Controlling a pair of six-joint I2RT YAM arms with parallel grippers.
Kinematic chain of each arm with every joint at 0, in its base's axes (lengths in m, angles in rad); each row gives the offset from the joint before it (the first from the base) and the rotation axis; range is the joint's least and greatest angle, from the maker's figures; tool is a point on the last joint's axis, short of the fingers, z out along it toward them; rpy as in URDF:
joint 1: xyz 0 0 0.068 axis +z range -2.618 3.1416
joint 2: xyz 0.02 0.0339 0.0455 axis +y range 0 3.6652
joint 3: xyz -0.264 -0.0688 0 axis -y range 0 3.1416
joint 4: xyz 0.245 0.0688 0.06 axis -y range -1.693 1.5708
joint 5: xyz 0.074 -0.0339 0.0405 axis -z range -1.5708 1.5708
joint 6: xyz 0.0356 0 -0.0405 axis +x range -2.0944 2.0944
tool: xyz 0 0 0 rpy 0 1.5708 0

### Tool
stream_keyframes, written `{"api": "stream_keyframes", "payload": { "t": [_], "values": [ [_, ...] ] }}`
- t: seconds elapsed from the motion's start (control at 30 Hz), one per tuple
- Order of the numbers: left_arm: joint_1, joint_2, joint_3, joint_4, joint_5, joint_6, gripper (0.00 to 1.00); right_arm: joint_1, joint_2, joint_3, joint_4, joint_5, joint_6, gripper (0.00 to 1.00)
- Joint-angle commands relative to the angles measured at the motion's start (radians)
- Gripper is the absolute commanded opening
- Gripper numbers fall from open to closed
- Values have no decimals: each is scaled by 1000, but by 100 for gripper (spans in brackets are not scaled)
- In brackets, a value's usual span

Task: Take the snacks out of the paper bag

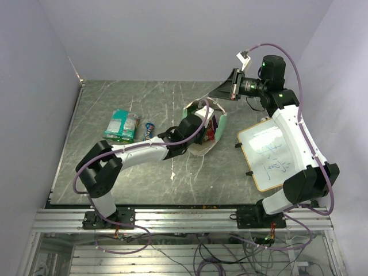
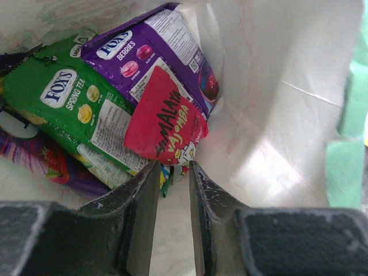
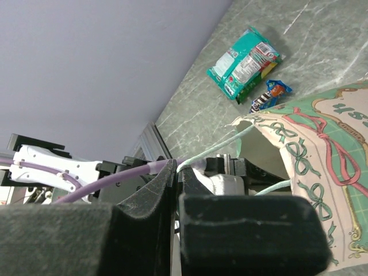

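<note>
The paper bag (image 1: pixel 214 123) stands open mid-table. My left gripper (image 2: pixel 172 167) is inside it, jaws a narrow gap apart and empty, tips just short of the lower edge of a small red packet (image 2: pixel 164 123). Behind it lie a purple candy bag (image 2: pixel 155 52), a green candy bag (image 2: pixel 63 100) and a purple-pink bag (image 2: pixel 40 161). My right gripper (image 3: pixel 183 167) is shut on the bag's string handle (image 3: pixel 230 144) and holds it up at the bag's far right (image 1: pixel 230 86). A green bag and a blue bar (image 1: pixel 148 131) lie on the table to the bag's left.
A wood-framed whiteboard (image 1: pixel 269 156) lies on the table right of the bag, under the right arm. Walls close the table at the back and left. The green bag (image 3: pixel 244 63) and blue bar (image 3: pixel 270 95) also show in the right wrist view.
</note>
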Motion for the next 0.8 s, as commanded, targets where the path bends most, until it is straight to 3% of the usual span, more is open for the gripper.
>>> {"api": "stream_keyframes", "payload": {
  "t": [0.0, 0.4, 0.77],
  "values": [
    [-4, 42, 57, 20, 13, 16, 39, 5, -8, 47, 28, -18, 18, 0],
    [3, 165, 167, -60, -169, -79, 62, 5, -9, 47, 36, -20, 26, 0],
    [2, 226, 234, -147, -167, -107, 76, 5, -9, 35, 38, -25, 23, 0]
  ]
}}
